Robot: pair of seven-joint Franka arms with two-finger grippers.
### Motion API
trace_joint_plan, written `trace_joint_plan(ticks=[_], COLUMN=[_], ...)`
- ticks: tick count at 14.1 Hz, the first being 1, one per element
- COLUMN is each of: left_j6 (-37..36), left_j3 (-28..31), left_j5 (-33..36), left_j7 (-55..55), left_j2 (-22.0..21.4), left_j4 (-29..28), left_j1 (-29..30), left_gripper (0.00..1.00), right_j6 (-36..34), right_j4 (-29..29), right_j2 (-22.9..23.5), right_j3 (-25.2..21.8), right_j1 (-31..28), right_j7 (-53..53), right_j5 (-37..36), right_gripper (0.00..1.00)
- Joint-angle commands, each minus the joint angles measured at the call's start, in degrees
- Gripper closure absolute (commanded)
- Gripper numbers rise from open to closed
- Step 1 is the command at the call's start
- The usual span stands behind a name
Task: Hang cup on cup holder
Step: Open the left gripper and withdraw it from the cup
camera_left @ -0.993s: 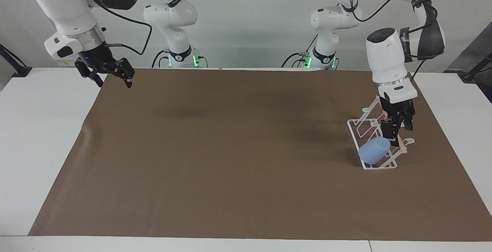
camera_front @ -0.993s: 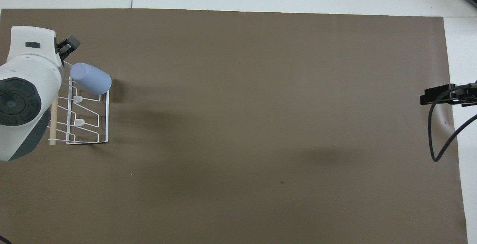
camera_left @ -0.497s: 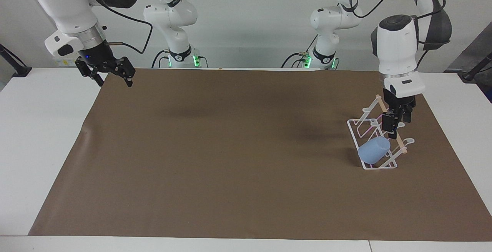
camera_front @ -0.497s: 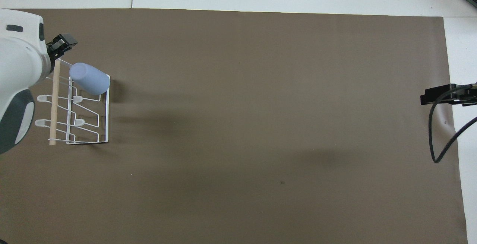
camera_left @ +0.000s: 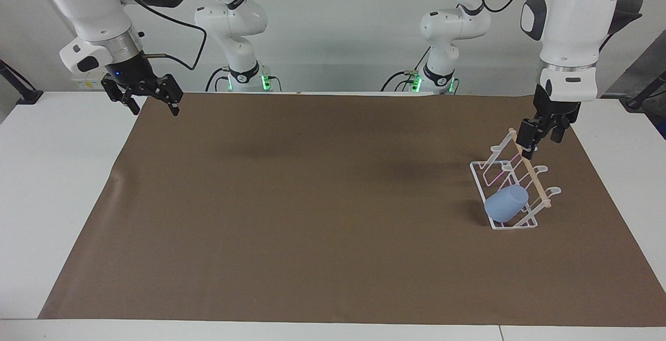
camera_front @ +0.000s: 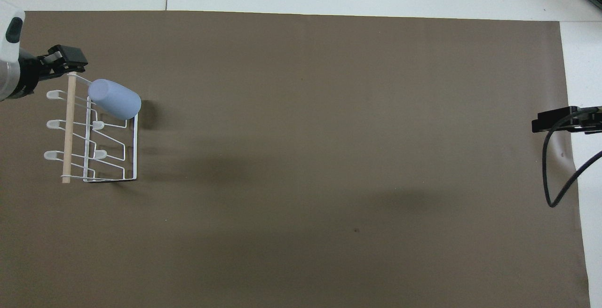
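The light-blue cup [camera_left: 506,203] hangs tilted on a prong of the white wire cup holder [camera_left: 512,226], at the holder's end farther from the robots. It also shows in the overhead view [camera_front: 114,99], beside the holder's wooden rod [camera_front: 69,129]. The holder stands at the left arm's end of the table. My left gripper [camera_left: 542,135] is open and empty, raised over the holder and apart from the cup; it also shows in the overhead view [camera_front: 63,59]. My right gripper [camera_left: 154,100] is open and empty and waits in the air at the right arm's end.
A brown mat [camera_left: 312,200] covers most of the white table [camera_left: 52,174]. The right arm's black cable [camera_front: 550,176] hangs at the mat's edge at its end. The two arms' bases stand along the table's edge nearest the robots.
My left gripper has risen from the holder's rod and drawn back, with its arm clearing the holder. The cup stays on its prong. The right gripper has barely moved.
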Motion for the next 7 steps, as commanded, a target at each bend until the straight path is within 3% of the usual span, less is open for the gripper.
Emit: trace_joint_plan(ticks=[1,7], left_j6=[-3.59,-11.76], left_j3=[0.28,1.08], left_j5=[-3.29,-6.38], left_j7=[8.09,25.32], left_j2=[-0.41,-1.47], left_j4=[0.36,0.45], left_j1=[-0.21,0.59], left_gripper=[0.0,0.0], right_j6=[0.45,0.45], right_j4=[-0.73,-0.73], right_j2=[-0.73,-0.73], right_j3=[-0.07,-0.07], right_j1=[0.0,0.0], right_j7=[0.8,0.8], right_j5=[1.17,1.17], right_gripper=[0.0,0.0])
